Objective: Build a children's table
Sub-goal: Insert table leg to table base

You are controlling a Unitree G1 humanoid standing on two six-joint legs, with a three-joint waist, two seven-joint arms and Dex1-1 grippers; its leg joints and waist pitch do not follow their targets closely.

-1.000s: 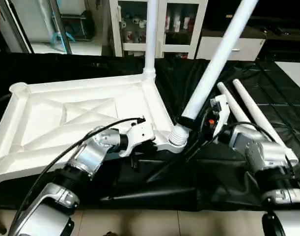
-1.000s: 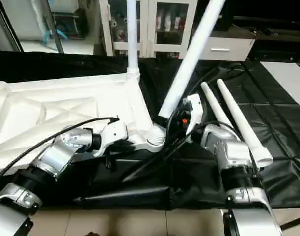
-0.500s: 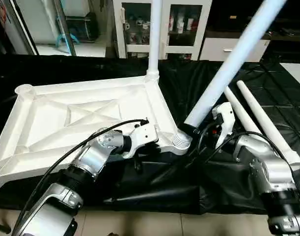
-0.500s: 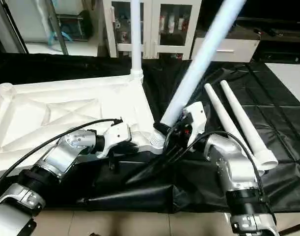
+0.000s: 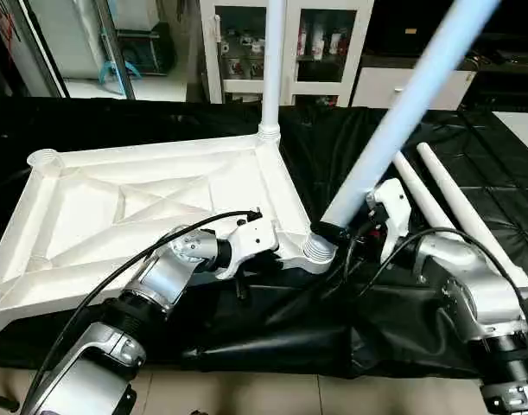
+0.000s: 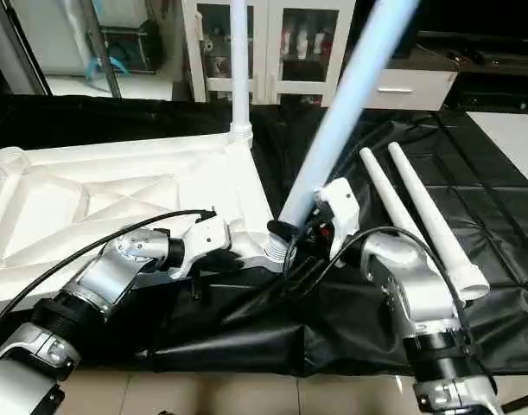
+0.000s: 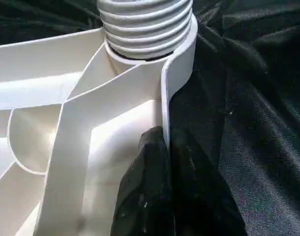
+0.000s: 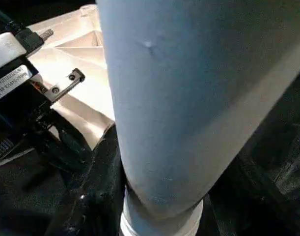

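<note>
Our right hand (image 6: 291, 232), closed on the leg (image 5: 393, 121), holds it at a slant over the socket (image 5: 319, 249). Our left hand (image 7: 159, 162) still pinches the top (image 5: 117, 207); threading looks near.

A wide desk draped in wrinkled black cloth (image 5: 160, 121) fills the foreground; the cloth hangs in folds over its near edge. Below that edge runs a strip of pale beige floor (image 5: 272, 393). Behind the desk stands a white cabinet with glass doors (image 5: 320, 47), small items lined up on its shelves. To one side of it sits a low white drawer unit (image 5: 402, 85) with a bar handle. On the other side a doorway opens on a brighter room with a light floor (image 5: 151, 86) and a turquoise object (image 5: 121, 67).
</note>
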